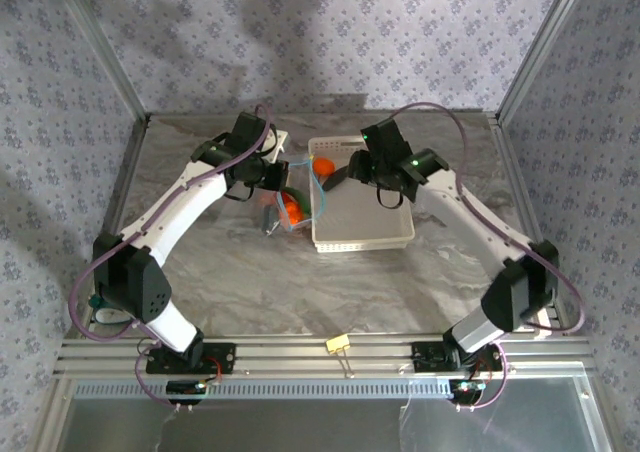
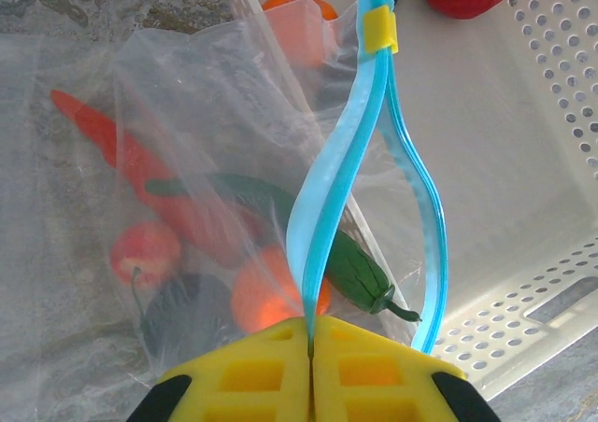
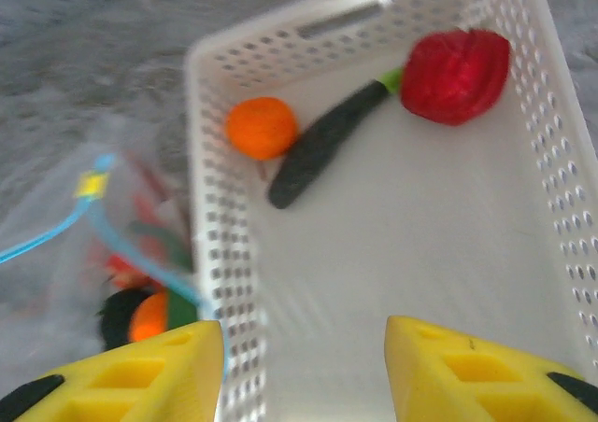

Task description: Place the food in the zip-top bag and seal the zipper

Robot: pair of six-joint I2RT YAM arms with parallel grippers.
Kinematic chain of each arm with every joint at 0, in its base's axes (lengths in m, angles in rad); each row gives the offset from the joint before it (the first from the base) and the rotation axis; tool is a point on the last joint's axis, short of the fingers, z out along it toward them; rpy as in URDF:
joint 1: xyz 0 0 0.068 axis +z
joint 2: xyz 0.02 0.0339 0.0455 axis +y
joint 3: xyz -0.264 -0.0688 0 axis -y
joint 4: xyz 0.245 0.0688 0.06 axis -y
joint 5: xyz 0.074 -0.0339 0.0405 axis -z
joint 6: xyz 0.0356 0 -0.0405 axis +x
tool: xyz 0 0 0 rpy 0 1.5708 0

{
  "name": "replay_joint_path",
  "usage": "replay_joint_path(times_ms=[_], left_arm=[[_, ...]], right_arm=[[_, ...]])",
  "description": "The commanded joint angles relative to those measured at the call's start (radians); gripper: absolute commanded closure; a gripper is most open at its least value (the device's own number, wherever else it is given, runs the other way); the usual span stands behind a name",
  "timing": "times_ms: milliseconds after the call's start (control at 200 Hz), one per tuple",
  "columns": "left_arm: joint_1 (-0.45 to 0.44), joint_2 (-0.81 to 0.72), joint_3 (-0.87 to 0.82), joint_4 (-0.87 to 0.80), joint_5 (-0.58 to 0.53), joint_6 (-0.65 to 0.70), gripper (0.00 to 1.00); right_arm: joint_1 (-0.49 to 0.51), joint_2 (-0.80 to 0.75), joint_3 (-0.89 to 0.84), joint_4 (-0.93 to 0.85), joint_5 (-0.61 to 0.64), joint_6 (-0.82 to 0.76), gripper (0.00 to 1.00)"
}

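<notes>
Zip-top bag (image 2: 112, 142) lies on the counter (image 1: 230, 272) just left of the basket (image 3: 561, 207), its zipper (image 2: 322, 198) clamped in the left end effector (image 2: 310, 343), while the right end effector (image 3: 304, 347), jaws apart, hovers nearest the eggplant (image 3: 322, 142) lying diagonally ahead in the basket.

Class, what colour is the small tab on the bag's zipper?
Yellow; the tab shows best in the left wrist view.

The zip-top bag (image 1: 287, 212) lies just left of the basket (image 1: 365, 242)
</notes>
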Motion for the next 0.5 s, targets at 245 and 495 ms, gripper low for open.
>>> replay_joint_path(times_ms=[245,495], left_arm=[[0.006,-0.056,0.000,-0.013,-0.017,0.009,0.90],[0.010,-0.059,-0.006,-0.012,-0.020,0.007,0.90]], right_arm=[[-0.044,0.384,0.232,0.032,-0.052,0.006,0.49],[-0.027,0.583,0.474,-0.059,-0.121,-0.184,0.41]])
